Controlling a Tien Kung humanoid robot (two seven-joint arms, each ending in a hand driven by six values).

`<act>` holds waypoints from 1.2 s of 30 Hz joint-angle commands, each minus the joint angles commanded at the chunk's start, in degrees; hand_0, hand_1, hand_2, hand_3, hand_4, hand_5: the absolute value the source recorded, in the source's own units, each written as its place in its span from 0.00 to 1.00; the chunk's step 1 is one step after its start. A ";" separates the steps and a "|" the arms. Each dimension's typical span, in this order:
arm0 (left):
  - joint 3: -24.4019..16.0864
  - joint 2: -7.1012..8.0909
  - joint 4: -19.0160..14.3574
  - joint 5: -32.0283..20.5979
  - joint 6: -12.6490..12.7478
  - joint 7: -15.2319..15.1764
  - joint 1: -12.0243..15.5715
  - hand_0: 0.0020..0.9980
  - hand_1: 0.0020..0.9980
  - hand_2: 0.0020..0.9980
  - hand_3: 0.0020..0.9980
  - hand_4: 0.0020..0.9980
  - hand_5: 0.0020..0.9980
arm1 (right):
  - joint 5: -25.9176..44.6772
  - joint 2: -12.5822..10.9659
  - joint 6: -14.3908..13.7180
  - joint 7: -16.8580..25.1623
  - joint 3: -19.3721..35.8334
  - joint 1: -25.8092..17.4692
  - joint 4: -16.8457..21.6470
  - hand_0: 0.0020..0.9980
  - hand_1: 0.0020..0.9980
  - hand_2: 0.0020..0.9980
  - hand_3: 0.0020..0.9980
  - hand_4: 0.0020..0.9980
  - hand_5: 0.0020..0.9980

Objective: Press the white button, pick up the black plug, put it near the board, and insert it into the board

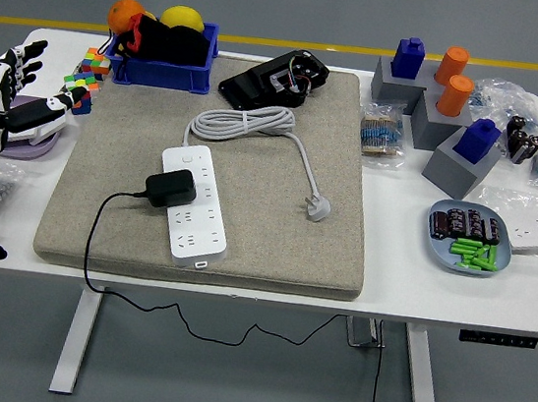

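A white power strip (194,202) lies lengthwise on the grey mat (272,251), its white button at the far end. The black plug (171,188) sits on the strip's left side, seated in its sockets; its thin black cord loops off the mat's front left and hangs below the table. The strip's own white cable is coiled behind it and ends in a loose white plug (318,207). My left hand (10,93) hovers at the table's far left edge, fingers spread, holding nothing, well away from the strip. My right hand shows at the bottom right corner.
A blue bin (162,58) with fruit and a black item stands at the back left, colourful cubes (87,78) beside it. A black device (275,78) lies on the mat's far edge. Grey blocks with blue and orange pegs, bagged parts and a blue plate (470,237) fill the right.
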 joint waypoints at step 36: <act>-0.94 -0.53 -1.79 0.02 1.11 -0.55 1.27 0.86 0.89 0.93 0.87 0.88 0.17 | -3.48 1.30 -0.39 -0.23 4.02 1.33 -0.96 0.78 0.62 0.63 0.62 0.72 0.47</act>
